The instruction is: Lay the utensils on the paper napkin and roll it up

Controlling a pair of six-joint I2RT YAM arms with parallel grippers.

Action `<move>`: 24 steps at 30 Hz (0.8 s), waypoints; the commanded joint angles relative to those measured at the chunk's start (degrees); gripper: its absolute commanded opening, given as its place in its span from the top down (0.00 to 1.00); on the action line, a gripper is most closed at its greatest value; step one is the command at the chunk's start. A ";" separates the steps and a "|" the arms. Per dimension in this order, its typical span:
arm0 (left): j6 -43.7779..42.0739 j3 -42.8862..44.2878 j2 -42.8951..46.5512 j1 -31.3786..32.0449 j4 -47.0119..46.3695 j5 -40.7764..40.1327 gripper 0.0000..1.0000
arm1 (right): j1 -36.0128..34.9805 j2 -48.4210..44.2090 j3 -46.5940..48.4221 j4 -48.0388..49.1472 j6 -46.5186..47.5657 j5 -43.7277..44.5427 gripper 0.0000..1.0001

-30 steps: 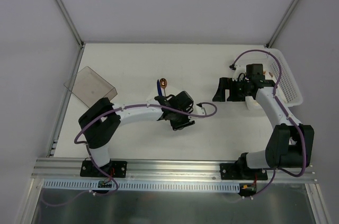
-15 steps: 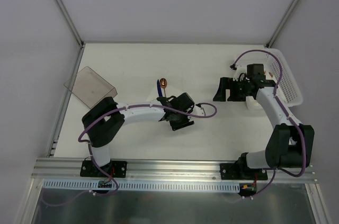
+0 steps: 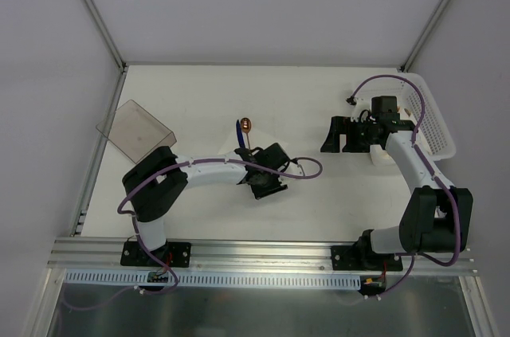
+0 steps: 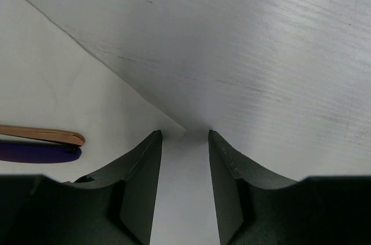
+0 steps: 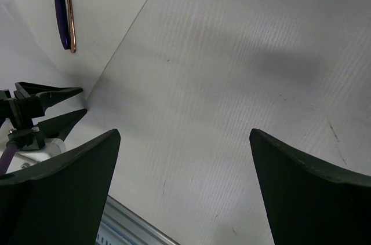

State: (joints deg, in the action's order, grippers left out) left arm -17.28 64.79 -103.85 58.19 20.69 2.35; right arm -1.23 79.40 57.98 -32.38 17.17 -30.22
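No readable text, label or number appears anywhere.

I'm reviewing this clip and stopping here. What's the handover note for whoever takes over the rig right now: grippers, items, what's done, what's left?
Left gripper: open, with its fingertips on either side of a corner of the napkin, not clamped.
Right gripper: wide open and empty, held over the table near the basket.
Utensils: two, lying side by side on the napkin.
Done: utensils are on the napkin.
Left: grip the corner and roll the napkin over them.
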 commanded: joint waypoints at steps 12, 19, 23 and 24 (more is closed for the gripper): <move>1.19 0.86 1.81 0.60 1.99 0.46 0.86 | 0.62 -1.17 1.09 -0.05 -0.12 -0.37 0.01; 2.07 2.35 4.80 1.48 3.66 3.89 1.00 | 0.62 -1.35 1.00 0.04 -0.12 -0.72 0.01; 2.95 3.85 5.94 1.66 4.62 4.51 1.00 | 0.62 -1.09 1.00 0.04 -0.12 -1.07 0.01; 3.04 4.37 6.12 1.66 4.80 4.33 1.00 | 0.53 -1.08 1.00 0.04 -0.12 -1.07 0.01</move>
State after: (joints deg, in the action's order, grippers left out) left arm -15.42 66.22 -101.30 59.31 23.86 5.06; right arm -1.21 79.40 57.98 -32.38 17.17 -30.28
